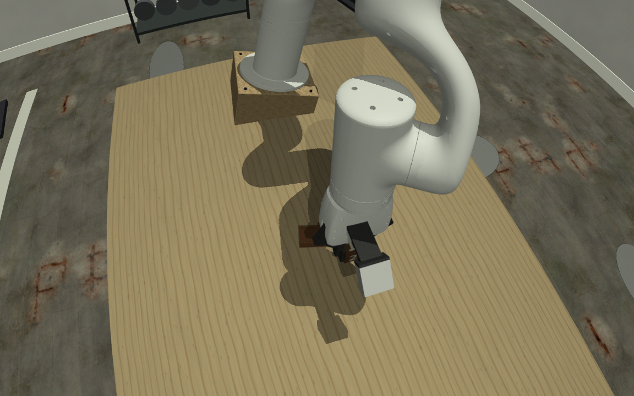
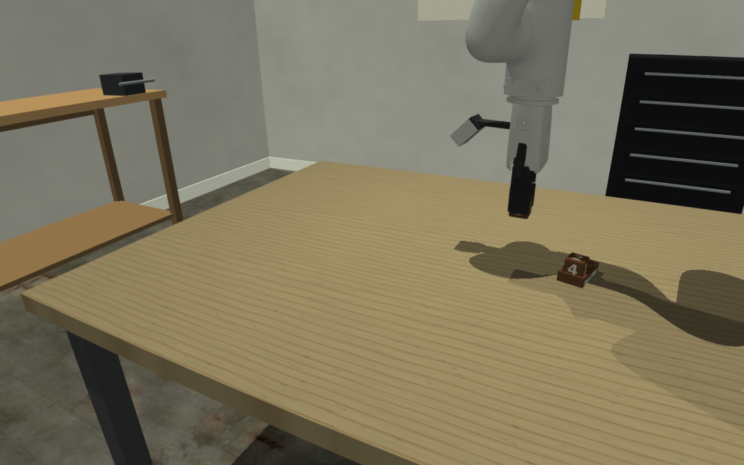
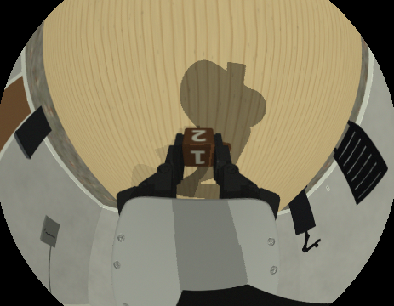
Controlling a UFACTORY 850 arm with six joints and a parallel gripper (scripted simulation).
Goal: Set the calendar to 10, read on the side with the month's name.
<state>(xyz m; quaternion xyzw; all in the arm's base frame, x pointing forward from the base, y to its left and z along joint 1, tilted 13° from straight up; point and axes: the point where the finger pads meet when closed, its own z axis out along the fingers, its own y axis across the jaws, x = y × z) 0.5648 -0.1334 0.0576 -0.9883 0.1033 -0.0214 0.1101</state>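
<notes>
My gripper is shut on a brown cube, held well above the table. The wrist view shows its 2 and 1 faces, both upside down there. The brown tray lies flat on the table, left of and below the gripper in the top view, which hides part of it. The other cube sits in the tray's near part in the exterior view, with 4 on a side and 2 on top. Pale marks show on the tray's right side there, too small to read.
The wooden table carries the tray. The robot's base block stands at the back in the top view. A shelf and black drawers stand beyond the table.
</notes>
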